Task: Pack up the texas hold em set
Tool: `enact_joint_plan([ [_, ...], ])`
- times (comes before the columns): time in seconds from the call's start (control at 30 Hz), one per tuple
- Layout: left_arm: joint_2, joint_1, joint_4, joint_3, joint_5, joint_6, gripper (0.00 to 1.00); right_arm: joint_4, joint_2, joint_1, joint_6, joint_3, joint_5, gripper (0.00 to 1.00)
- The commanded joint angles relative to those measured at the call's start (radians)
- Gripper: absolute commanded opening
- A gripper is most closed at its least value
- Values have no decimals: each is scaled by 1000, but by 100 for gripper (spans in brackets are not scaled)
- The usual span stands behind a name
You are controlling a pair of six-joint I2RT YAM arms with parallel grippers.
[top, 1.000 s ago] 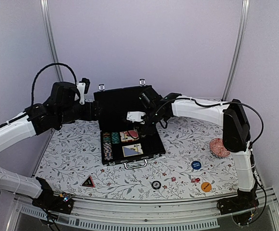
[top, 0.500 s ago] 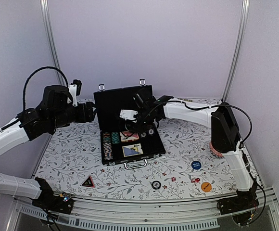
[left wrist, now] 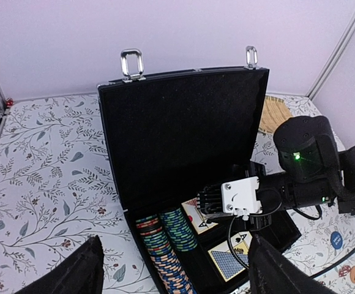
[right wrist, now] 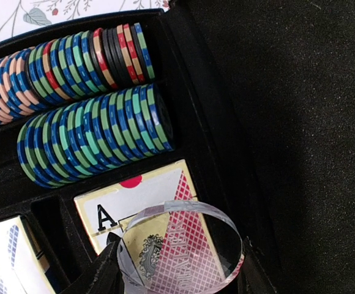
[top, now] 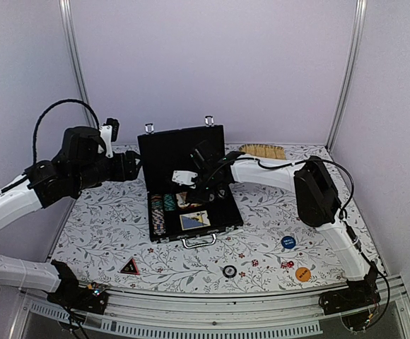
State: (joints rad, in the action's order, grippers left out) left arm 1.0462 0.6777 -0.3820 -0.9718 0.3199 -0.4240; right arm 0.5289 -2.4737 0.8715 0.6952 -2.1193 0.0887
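From above, the black case (top: 194, 212) sat at the middle of the flowered table (top: 99, 226), its lid (top: 180, 148) standing upright at the twelve o'clock edge. My left gripper (top: 136, 165) hung at nine o'clock of the lid. My right gripper (top: 191, 185) reached in from three o'clock, over the tray. Loose on the table lay a blue disc (top: 288, 242) at four o'clock of the case, an orange disc (top: 302, 274) and red dice (top: 288, 265) nearer five, and a black disc (top: 229, 271) at six. A straw mat (top: 262, 150) lay at one o'clock, by the back wall.

Through my left wrist camera, my left fingers (left wrist: 82, 272) stood wide apart with nothing between them (released, plainly). Beyond them the lid faced me. Rows of chips (left wrist: 165, 245) filled the tray at seven o'clock, and a card deck (left wrist: 229, 262) lay at five, just under my right gripper.

Through my right wrist camera, my right jaws were clenched on a clear disc (right wrist: 180, 248), one finger (right wrist: 101, 272) at its nine o'clock edge. The disc hovered over a card deck showing an A. Two rows of chips lay at eleven o'clock of it, and the lid's black lining filled the three o'clock side.
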Motion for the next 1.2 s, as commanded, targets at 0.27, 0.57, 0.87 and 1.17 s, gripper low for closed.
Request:
enact_joint_plan([
  [0.27,-16,-17,1,29,13,-1,82,-14,-45,9,-18,-28,51,76],
  [0.57,-2,-17,8,39,7,2,82,-10,1,9,-38,-28,42,79],
  [0.87,123,-52,-160,-54,3,-79,84,-1,265,-17,-64,108,96,81],
  [1.17,279,-76,-387,-100,-127,-112,80,-13,602,-169,-122,561,278,81],
])
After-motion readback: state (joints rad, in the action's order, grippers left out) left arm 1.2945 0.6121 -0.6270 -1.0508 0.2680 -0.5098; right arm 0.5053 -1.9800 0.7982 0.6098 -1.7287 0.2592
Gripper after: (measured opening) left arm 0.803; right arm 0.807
